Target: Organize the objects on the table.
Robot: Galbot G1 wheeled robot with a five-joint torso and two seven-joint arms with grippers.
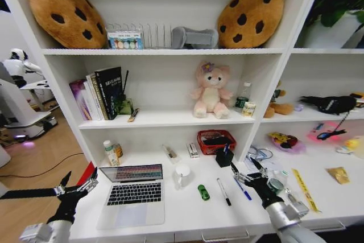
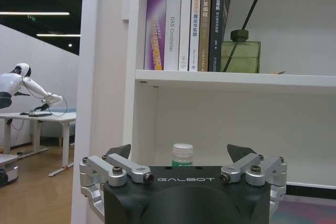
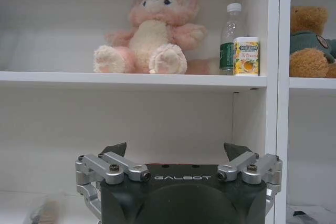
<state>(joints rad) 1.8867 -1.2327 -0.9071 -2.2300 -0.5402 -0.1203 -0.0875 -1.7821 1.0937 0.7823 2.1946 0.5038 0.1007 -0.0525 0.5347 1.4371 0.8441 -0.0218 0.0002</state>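
Observation:
On the white table (image 1: pixel 187 215) an open silver laptop (image 1: pixel 132 193) lies at the front left. To its right lie a tiny green toy car (image 1: pixel 203 192), a black pen (image 1: pixel 223 191) and a blue pen (image 1: pixel 243 189). My left gripper (image 1: pixel 79 178) hovers open at the table's left edge, just left of the laptop, with nothing between its fingers. My right gripper (image 1: pixel 245 169) hangs open just right of the blue pen, also holding nothing. In the wrist views the left gripper (image 2: pixel 180 152) and the right gripper (image 3: pixel 176 149) both face the shelving with their jaws spread wide.
A white mug (image 1: pixel 182 174), a black pen holder (image 1: pixel 224 156), a red basket (image 1: pixel 216 140) and small bottles (image 1: pixel 111 153) stand behind the objects. A yellow strip (image 1: pixel 301 189) and cables lie on the right. Shelves above hold books (image 2: pixel 184 22), a pink plush bear (image 3: pixel 152 30) and cookie cushions.

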